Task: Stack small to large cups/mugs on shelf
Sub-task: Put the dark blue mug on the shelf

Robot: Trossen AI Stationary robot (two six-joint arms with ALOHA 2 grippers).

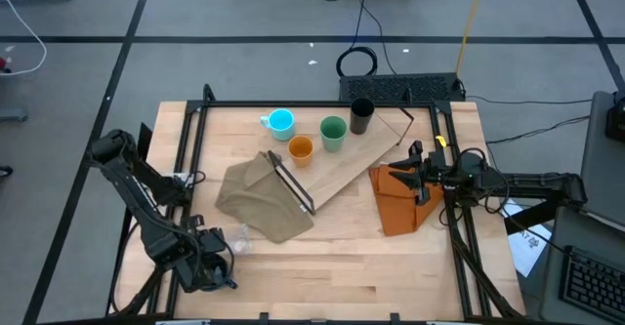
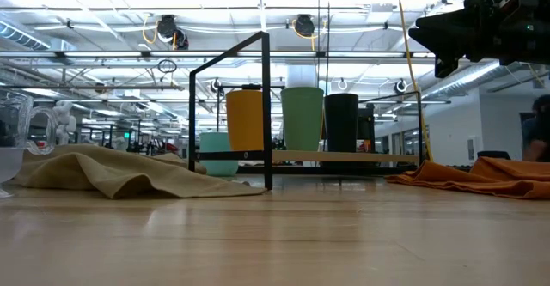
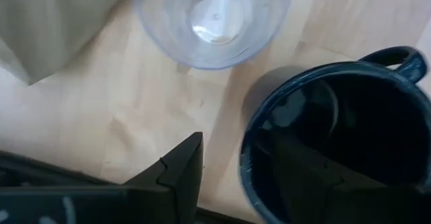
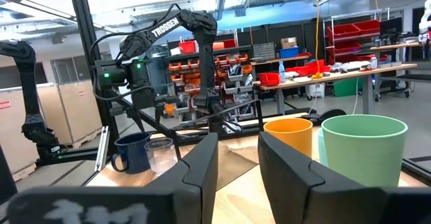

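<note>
we are finding the shelf (image 1: 347, 164) lying across the middle of the desk (image 1: 342, 266), its black frame end toward the olive-tan cloth (image 1: 259, 198). three cups are standing on it in a row: the orange cup (image 1: 300, 149), the green cup (image 1: 333, 133) and the black tumbler (image 1: 361, 116). the cyan mug (image 1: 280, 122) is sitting on the desk just beside the board. the last two are waiting well apart from it at the desk's near left corner: the tiny clear cup (image 3: 212, 19) and the navy mug (image 3: 337, 136), close beside each other.

the left gripper (image 3: 262, 177) is hanging over that pair, jaws apart, one finger reaching down inside the navy mug and the other outside its wall, straddling the rim; we are not seeing it pinched yet, so nothing is held. the right gripper (image 4: 236, 160) is hovering above the orange cloth (image 1: 400, 200) at the right, fingers partly apart and empty.

risks we are judging: the clear cup is standing so near that lifting the mug could knock it over. a rim grip on one wall may let the mug tilt or slip. the olive cloth is lying between this corner and the shelf, and a low carry could drag it.

writing: we are reading "trossen" on the far arm in the right wrist view.
</note>
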